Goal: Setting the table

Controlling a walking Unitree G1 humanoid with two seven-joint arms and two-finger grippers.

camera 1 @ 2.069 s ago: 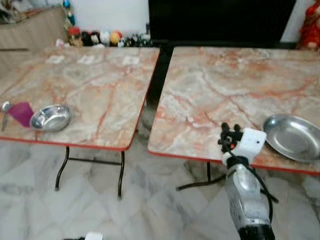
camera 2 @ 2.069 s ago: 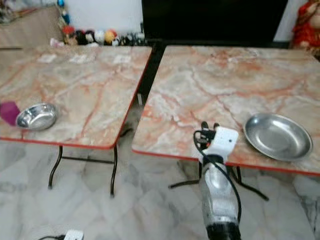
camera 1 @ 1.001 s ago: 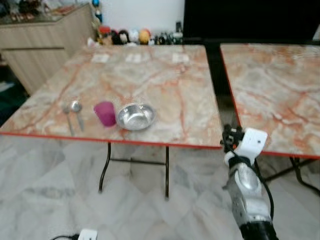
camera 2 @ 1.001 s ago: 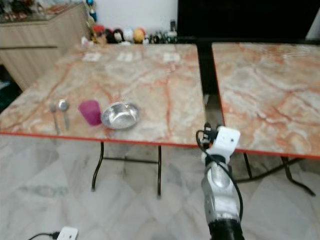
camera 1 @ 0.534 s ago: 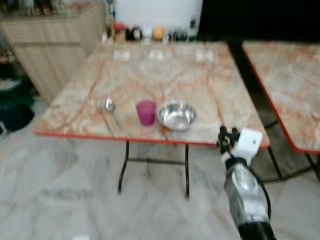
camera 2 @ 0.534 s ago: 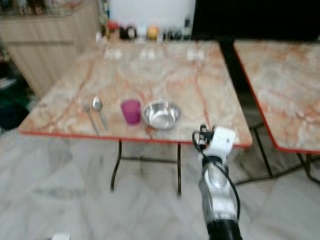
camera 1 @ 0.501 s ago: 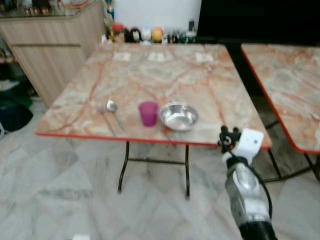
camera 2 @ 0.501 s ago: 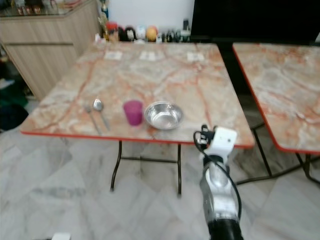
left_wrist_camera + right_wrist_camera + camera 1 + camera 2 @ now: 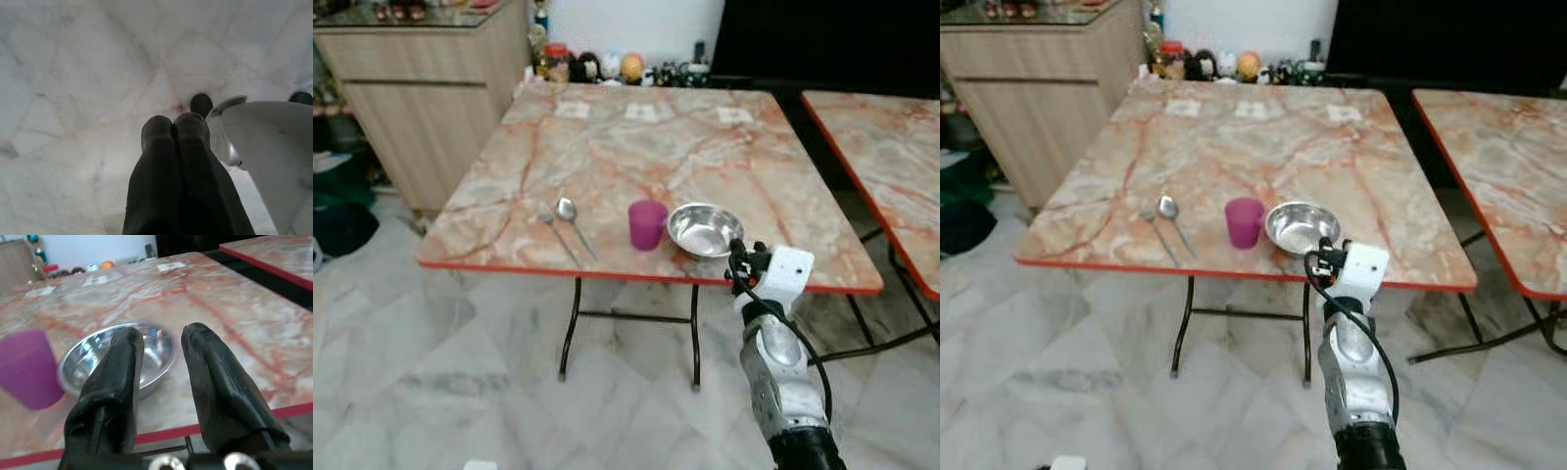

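My left gripper [image 9: 172,128] hangs closed over the floor; my right gripper [image 9: 159,345] hovers open and empty at the table [image 9: 636,147] edge. At 12 o'clock: bowl [image 9: 704,229], cup [image 9: 647,223], spoon and fork [image 9: 566,224] laid, no plate yet.

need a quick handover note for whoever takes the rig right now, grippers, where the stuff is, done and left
Right gripper: open, holding nothing, raised at the near edge of the left table, pointed at the steel bowl.
Left gripper: fingers shut, holding nothing, hanging idle over the marble floor.
Things: purple cup stands just left of the bowl; spoon and fork lie left of the cup, all near the front edge. A second table stands to the right.
Done: nothing is grasped yet.
Left: probably pick up the bowl first, then the cup and cutlery, and lay them out.
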